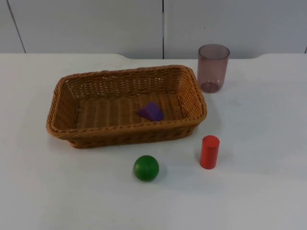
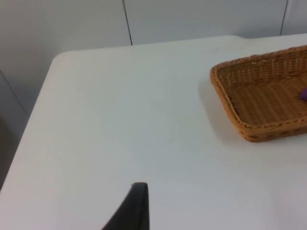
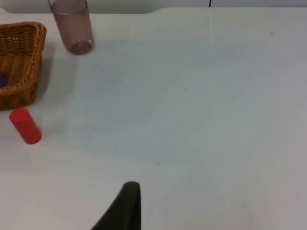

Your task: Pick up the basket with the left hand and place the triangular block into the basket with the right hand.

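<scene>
1. 5 things on the white bench [image 1: 268,191]: a wicker basket [image 1: 125,132], a purple triangular block [image 1: 150,111], a green ball [image 1: 146,167], a red cylinder [image 1: 209,152], a tinted plastic cup [image 1: 213,67].
2. Basket sits flat on the bench, left of centre in the top view. The block lies on the basket floor, toward the cup-side end, apart from the walls.
3. Ball and cylinder stand just in front of the basket's near wall, not touching it. Cup stands upright just beside the far corner.
4. Left tool [image 2: 136,208]: 1 black fingertip over bare bench, well apart from the basket's short end. Cannot tell whether it is apart or together. Arm waits.
5. Right tool [image 3: 125,206]: 1 black fingertip over open bench, well apart from cylinder, cup and basket. Spread likewise cannot be told.
6. Judgement: the block is already where the task wants it, and the basket rests on the bench, in neither tool.
7. Handling, judged: the basket looks light and fairly stiff, with some give in the weave. The rough braided rim should grip well. Best hold is the middle of the short wall facing the left arm, pinching over the rim.
8. Risk: a 1-sided hold may tilt the basket, and the smooth block could slide along the floor.
</scene>
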{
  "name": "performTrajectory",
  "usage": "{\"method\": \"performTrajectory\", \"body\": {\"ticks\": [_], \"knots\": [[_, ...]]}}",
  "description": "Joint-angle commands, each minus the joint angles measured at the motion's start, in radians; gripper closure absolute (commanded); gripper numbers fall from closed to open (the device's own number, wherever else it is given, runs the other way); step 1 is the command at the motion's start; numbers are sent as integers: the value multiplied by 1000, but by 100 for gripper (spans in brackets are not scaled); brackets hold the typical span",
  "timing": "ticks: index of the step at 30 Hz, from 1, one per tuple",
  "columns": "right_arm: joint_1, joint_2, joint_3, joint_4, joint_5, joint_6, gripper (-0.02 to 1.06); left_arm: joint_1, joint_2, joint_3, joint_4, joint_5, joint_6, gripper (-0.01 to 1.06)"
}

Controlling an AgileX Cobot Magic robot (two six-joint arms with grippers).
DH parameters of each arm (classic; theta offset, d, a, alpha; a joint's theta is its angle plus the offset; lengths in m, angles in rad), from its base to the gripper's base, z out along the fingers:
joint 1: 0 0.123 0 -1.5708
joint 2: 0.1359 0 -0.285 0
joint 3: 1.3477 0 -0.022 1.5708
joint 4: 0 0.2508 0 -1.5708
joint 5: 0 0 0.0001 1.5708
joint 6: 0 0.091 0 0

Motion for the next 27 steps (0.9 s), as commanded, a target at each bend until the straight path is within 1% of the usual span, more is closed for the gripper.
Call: {"method": "performTrajectory", "body": {"ticks": [1,15,22,24,27], "knots": [[-6,-3,2,-7,-17,4,0,-2,-1,10,-3,-13,-8,0],[-6,-3,2,-7,-17,4,0,-2,-1,10,1,-20,-27,0],[-6,-3,2,-7,-17,4,0,-2,-1,10,1,-41,-29,0],[-6,-3,2,-7,-17,4,0,-2,-1,27,1,-41,-59,0],[-6,-3,2,-7,-17,4,0,-2,-1,64,8,-48,-61,0]]}}
